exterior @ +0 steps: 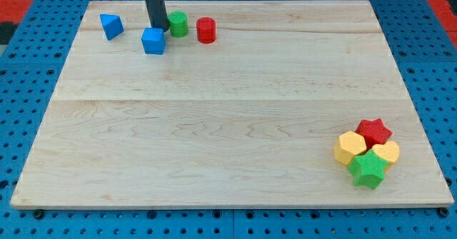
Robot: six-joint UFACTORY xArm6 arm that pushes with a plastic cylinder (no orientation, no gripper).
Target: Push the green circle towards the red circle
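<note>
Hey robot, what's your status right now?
My tip just left of green circle. Red circle to its right, small gap. Nothing between them.

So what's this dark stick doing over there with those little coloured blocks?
A robot arm ends in a dark rod, and my tip sits just to the view's left of the green circle, just behind the blue cube. The job is to slide the green circle towards the red circle, which stands a small gap to its right. A blue triangle lies further left. A cluster of red, yellow and green blocks at the view's bottom right is uninvolved.
</note>
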